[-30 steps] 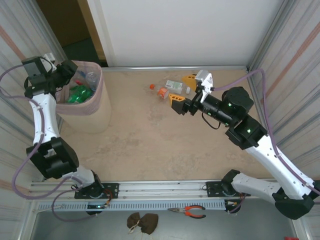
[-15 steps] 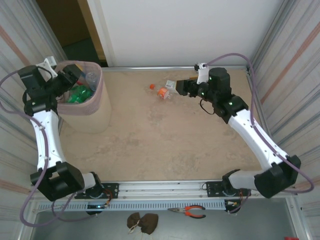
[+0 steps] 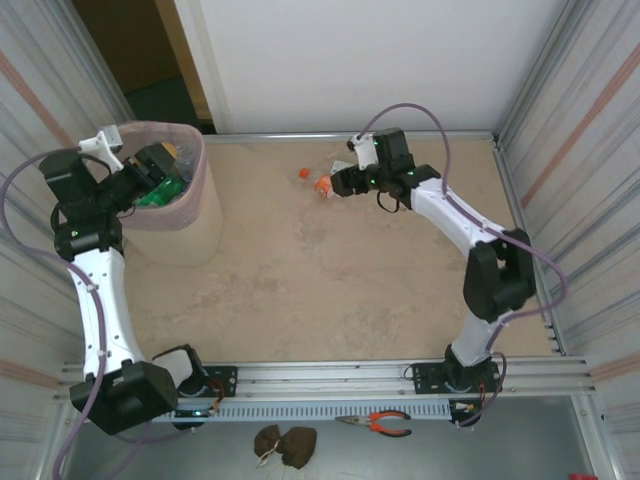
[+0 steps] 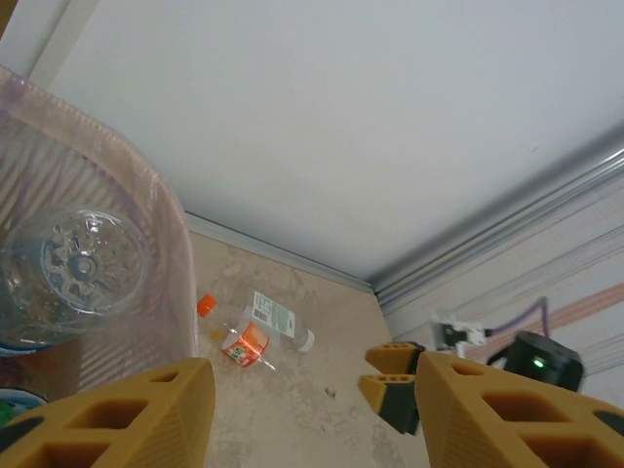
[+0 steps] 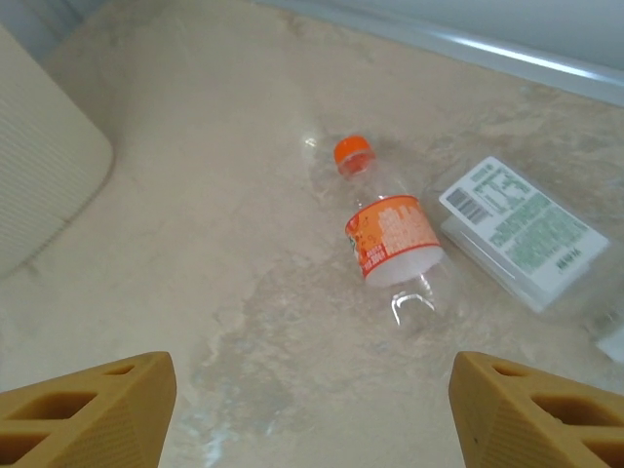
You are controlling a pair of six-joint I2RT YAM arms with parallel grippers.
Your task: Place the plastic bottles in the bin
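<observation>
Left arm: you hold it high by the bin (image 3: 188, 232); left gripper (image 4: 307, 390) spread, empty.
Right arm: you reach far; right gripper (image 5: 312, 390) spread over the orange bottle (image 5: 387, 234) on the worktop (image 3: 300, 280).
Bin: green bottles (image 3: 155, 193) inside.

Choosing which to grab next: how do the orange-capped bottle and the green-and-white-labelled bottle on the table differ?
Label: the orange-capped bottle has a narrow orange band, the green-and-white-labelled bottle a broad printed panel. Shape: the orange-capped bottle looks round, the green-and-white-labelled bottle flat-sided. Cap: orange on the first, apparently white on the second. Both are clear and lie on their sides, close together on the table.
</observation>
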